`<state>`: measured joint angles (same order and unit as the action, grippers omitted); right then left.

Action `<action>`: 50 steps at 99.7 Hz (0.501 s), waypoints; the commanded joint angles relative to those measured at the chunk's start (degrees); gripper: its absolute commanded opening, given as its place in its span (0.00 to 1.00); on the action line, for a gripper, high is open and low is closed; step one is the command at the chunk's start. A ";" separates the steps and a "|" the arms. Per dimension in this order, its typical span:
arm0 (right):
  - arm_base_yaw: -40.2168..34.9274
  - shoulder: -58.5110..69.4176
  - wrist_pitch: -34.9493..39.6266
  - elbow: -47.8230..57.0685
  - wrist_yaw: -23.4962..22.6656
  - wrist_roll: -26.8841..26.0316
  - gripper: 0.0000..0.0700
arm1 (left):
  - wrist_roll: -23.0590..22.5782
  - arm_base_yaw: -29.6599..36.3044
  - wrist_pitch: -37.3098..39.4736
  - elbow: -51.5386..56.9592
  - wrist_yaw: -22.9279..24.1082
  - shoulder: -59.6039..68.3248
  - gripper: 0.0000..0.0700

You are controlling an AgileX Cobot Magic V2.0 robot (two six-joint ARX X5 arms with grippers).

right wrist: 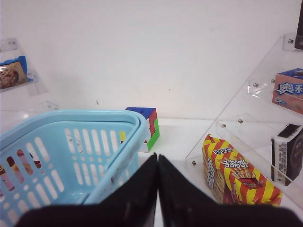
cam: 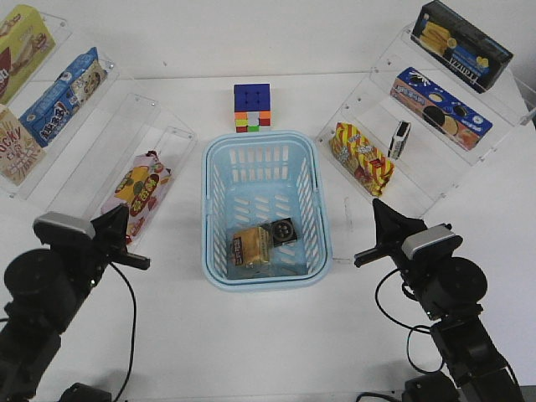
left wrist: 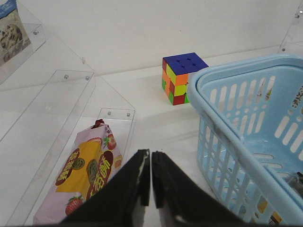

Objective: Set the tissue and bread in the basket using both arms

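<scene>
Front view. The basket, light blue with slotted sides, stood at the middle of the white table. In its near end lay the bread, golden-tan in a clear wrapper, with the tissue, a small black pack with a pale round emblem, touching it on the side nearer the right arm. A colour cube sat just beyond the basket's far rim. The left gripper stood left of the basket, near a strawberry-printed packet on a clear shelf; the right gripper stood right of the basket, near a red-and-yellow striped snack bag. A small black-and-white pack stood upright on the right-hand shelf (a separate item from the tissue). Both grippers were clear of the basket and held nothing.

Left wrist view. The left gripper's fingers were pressed together with only a hairline between them, empty. The strawberry-printed packet, the cube and the basket were visible; the dark corner inside the basket was probably the tissue, though too little showed to be sure.

Right wrist view. The right gripper's fingers met likewise, gripping nothing. The basket, the cube, the striped bag and the black-and-white pack showed.
</scene>
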<state>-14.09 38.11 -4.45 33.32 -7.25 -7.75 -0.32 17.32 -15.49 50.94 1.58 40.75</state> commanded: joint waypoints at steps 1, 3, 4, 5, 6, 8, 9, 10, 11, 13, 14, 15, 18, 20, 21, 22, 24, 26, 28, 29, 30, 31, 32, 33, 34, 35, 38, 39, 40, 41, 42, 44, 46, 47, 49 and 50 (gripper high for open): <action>-0.13 0.17 -0.48 0.66 0.17 -0.33 0.00 | 1.22 -0.13 6.21 -6.08 0.17 -2.80 0.00; -0.13 0.17 -0.48 0.63 0.17 -0.31 0.00 | 1.20 -0.22 7.63 -7.50 0.17 -3.65 0.00; -0.15 0.17 -0.48 0.66 0.17 -0.33 0.00 | 1.20 -0.24 8.35 -8.15 0.17 -4.04 0.00; -0.15 0.17 -0.48 0.63 0.17 -0.31 0.00 | 1.20 -0.26 8.94 -8.72 0.17 -4.42 0.00; -0.15 0.17 -0.48 0.63 0.17 -0.33 0.00 | 1.20 -0.28 9.51 -9.22 0.17 -4.74 0.00; -0.15 0.17 -0.48 0.63 0.17 -0.33 0.00 | 1.20 -0.28 10.32 -10.05 0.17 -5.31 0.00; -0.15 0.17 -0.48 0.63 0.17 -0.33 0.00 | 1.20 -0.28 10.60 -10.29 0.17 -5.53 0.00; -0.15 0.17 -0.48 0.63 0.17 -0.33 0.00 | 1.20 -0.28 10.75 -10.49 0.17 -5.70 0.00; -0.15 0.17 -0.48 0.63 0.17 -0.33 0.00 | 1.20 -0.28 10.78 -10.60 0.17 -5.86 0.00; -0.15 0.17 -0.48 0.63 0.17 -0.33 0.00 | 1.20 -0.28 10.58 -10.64 0.17 -6.10 0.00; -0.15 0.17 -0.48 0.66 0.17 -0.33 0.00 | 1.20 -0.28 10.43 -10.64 0.17 -6.16 0.00; -0.15 0.17 -0.48 0.66 0.17 -0.33 0.00 | 1.20 -0.28 10.32 -10.62 0.17 -6.21 0.00; -0.13 0.17 -0.48 0.63 0.17 -0.33 0.00 | 1.18 -0.28 10.25 -10.62 0.15 -6.45 0.00; -0.13 0.17 -0.50 0.66 0.17 -0.33 0.00 | 1.18 -0.28 10.27 -10.62 0.15 -6.60 0.00; -0.13 0.17 -0.50 0.63 0.20 -0.33 0.00 | 1.20 -0.28 10.32 -10.62 0.15 -6.71 0.00; -0.13 0.17 -0.48 0.63 0.17 -0.33 0.00 | 1.20 -0.28 10.36 -10.62 0.13 -6.82 0.00; -0.13 0.17 -0.48 0.66 0.17 -0.33 0.00 | 1.20 -0.28 10.45 -10.62 0.13 -7.02 0.00; -0.15 0.17 -0.48 0.63 0.17 -0.33 0.00 | 1.20 -0.28 10.54 -10.62 0.15 -7.26 0.00; -0.15 0.17 -0.50 0.66 0.17 -0.33 0.00 | 1.18 -0.28 10.69 -10.60 0.13 -7.45 0.00; -0.13 0.17 -0.50 0.63 0.17 -0.33 0.00 | 1.20 -0.28 10.78 -10.60 0.13 -7.56 0.00; -0.15 0.17 -0.52 0.63 0.17 -0.33 0.00 | 1.18 -0.28 10.86 -10.60 0.13 -7.63 0.00; -0.13 0.17 -0.55 0.66 0.20 -0.33 0.00 | 1.18 -0.28 10.93 -10.60 0.13 -7.69 0.00; -0.13 0.17 -0.55 0.66 0.17 -0.33 0.00 | 1.20 -0.28 10.97 -10.60 0.13 -7.78 0.00; -0.13 0.17 -0.55 0.66 0.17 -0.33 0.00 | 1.20 -0.28 10.99 -10.60 0.15 -7.89 0.00; -0.13 0.17 -0.55 0.66 0.17 -0.31 0.00 | 1.18 -0.28 11.02 -10.60 0.13 -7.98 0.00; -0.13 0.17 -0.57 0.66 0.17 -0.33 0.00 | 1.18 -0.28 11.04 -10.60 0.15 -8.04 0.00; -0.13 0.17 -0.57 0.66 0.17 -0.33 0.00 | 1.18 -0.28 11.02 -10.60 0.13 -8.31 0.00; -0.15 0.17 -0.57 0.66 0.17 -0.33 0.00 | 1.18 -0.28 10.99 -10.60 0.13 -8.35 0.00; -0.15 0.17 -0.57 0.66 0.17 -0.33 0.00 | 1.20 -0.28 10.99 -10.60 0.13 -8.39 0.00; -0.15 0.17 -0.57 0.66 0.17 -0.33 0.00 | 1.20 -0.28 10.99 -10.60 0.13 -8.46 0.00; -0.15 0.17 -0.57 0.63 0.17 -0.33 0.00 | 1.20 -0.28 10.99 -10.60 0.13 -8.52 0.00; -0.15 0.17 -0.57 0.63 0.17 -0.33 0.00 | 1.18 -0.28 10.93 -10.60 0.13 -8.68 0.00; -0.15 0.17 -0.57 0.66 0.17 -0.31 0.00 | 1.18 -0.28 10.91 -10.60 0.13 -8.83 0.00; -0.15 0.17 -0.59 0.63 0.17 -0.33 0.00 | 1.18 -0.28 10.91 -10.60 0.13 -8.92 0.00; -0.15 0.17 -0.59 0.63 0.17 -0.33 0.00 | 1.05 -0.28 10.86 -10.60 0.13 -9.07 0.00; -0.15 0.17 -0.59 0.66 0.17 -0.33 0.00 | 1.01 -0.28 10.88 -10.60 0.13 -9.14 0.00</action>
<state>-14.09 38.11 -4.51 33.32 -7.27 -7.75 0.75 16.99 -5.15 39.16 1.58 31.66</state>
